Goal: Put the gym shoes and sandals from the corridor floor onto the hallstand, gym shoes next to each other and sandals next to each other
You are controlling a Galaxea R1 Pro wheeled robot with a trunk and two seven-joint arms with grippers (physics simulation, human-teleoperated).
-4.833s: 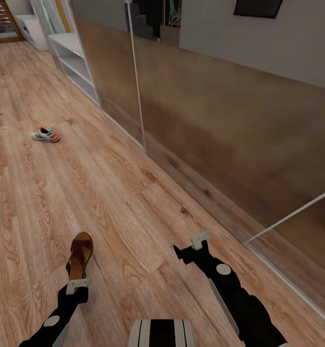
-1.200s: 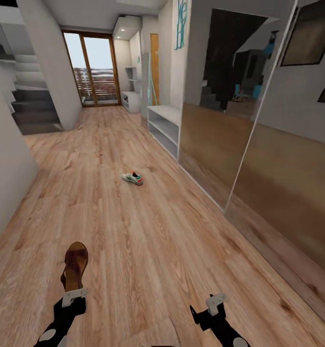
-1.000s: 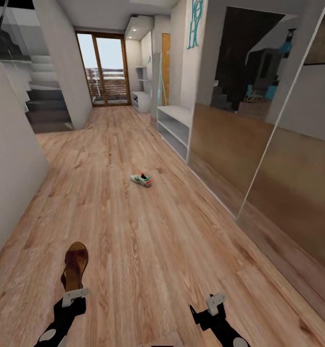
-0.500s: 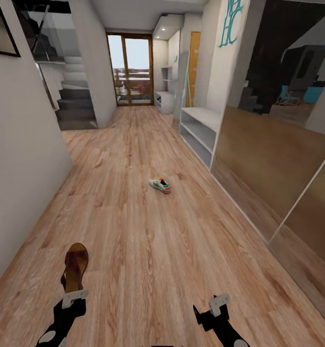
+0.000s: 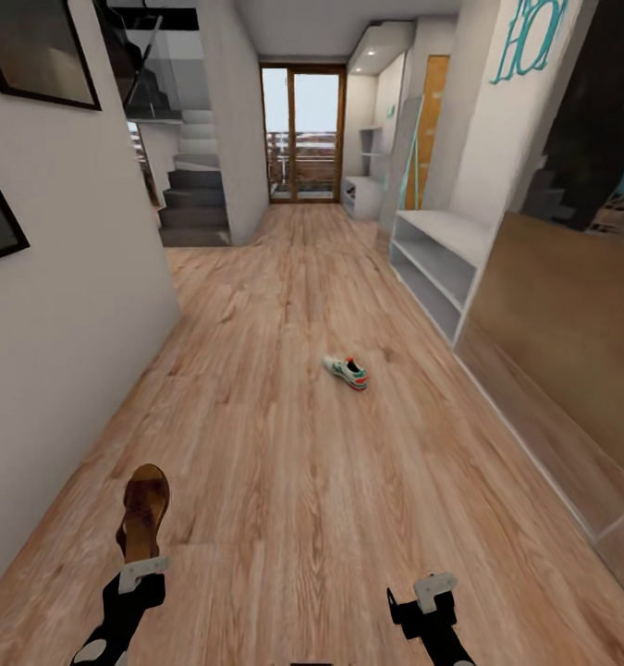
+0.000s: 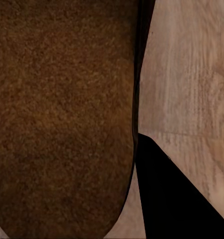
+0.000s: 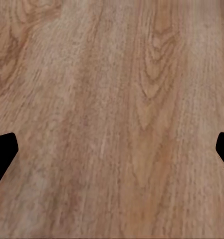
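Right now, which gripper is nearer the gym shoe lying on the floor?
Right, slightly. The right gripper hangs low, just right of the gym shoe; the left gripper, holding a sandal, sits farther off to its left.

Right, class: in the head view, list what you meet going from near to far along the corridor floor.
Left claw → sandal → gym shoe → white bench unit → staircase → glass door.

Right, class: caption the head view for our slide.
Left gripper carries a sandal down the corridor; a gym shoe lies ahead.

Left hand (image 5: 143, 566) clamped on a sandal (image 5: 143, 509), right hand (image 5: 434, 590) spread, empty
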